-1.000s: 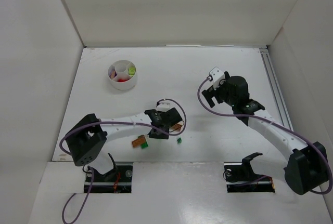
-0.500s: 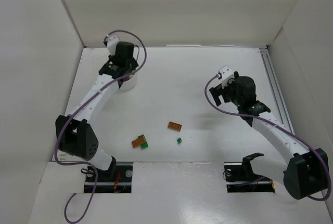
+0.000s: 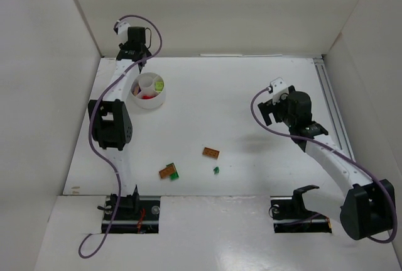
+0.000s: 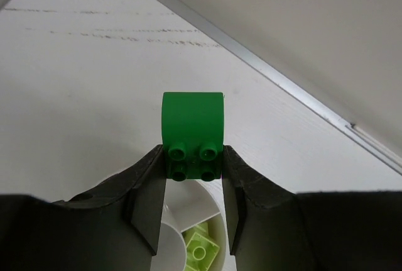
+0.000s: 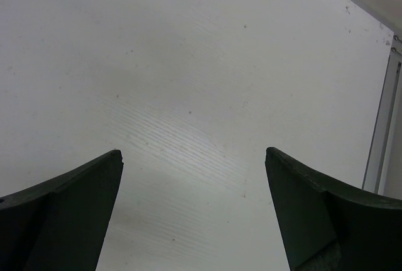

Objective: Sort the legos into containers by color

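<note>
"One brick in your left gripper [image 4: 193, 155]?"
"Yes. My fingers are pinched on the studded end of a green brick [image 4: 193, 119]. The dish [image 4: 186, 207] shows at 6 o'clock below it, with a yellow-green piece [image 4: 202, 249] inside. I judge the brick light, rigid and slick, so I hold its flat sides squarely, or it could twist out."
"And the right gripper [image 5: 193, 153]?"
"Spread wide over bare table [image 5: 188, 63], holding nothing."
"What changed?"
"A second ago my left was low among the loose bricks toward 6 o'clock of the table, beside the orange brick [image 3: 211, 153]. Half a second ago it was over the dish. Now it reaches past the dish's rim toward 11 o'clock. My right has barely shifted."
</note>
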